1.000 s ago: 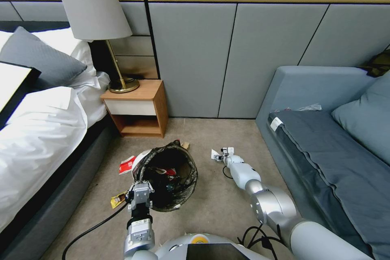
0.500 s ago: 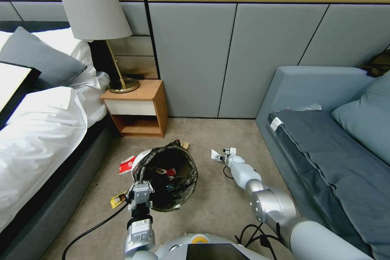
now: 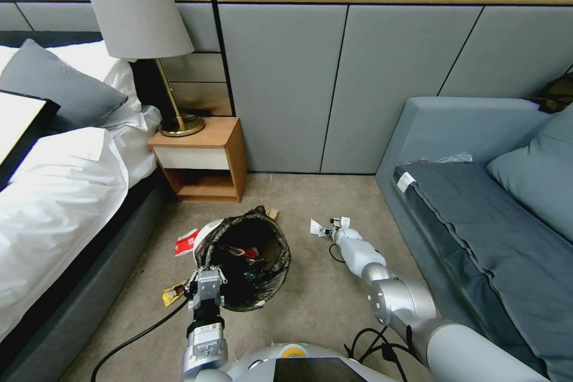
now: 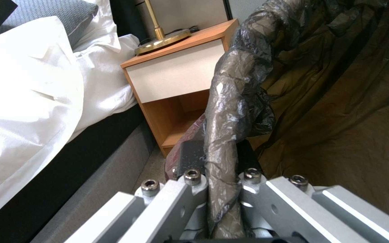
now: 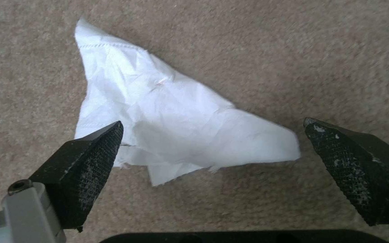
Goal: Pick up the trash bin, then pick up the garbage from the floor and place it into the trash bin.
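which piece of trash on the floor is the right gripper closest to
The white paper scrap: the open right gripper hovers over it, right of the trash bin. The red wrapper and yellow wrapper lie left of the bin.

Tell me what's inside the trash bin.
Inside the trash bin, the black liner covers the walls; a red wrapper and some small scraps lie at the bottom. The near rim and left gripper hide the rest.

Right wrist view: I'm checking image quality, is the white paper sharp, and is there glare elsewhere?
Right wrist view: white paper crisp, carpet corner slightly smeared. Left wrist view: sheen on the trash bin liner, white bedding blown out.
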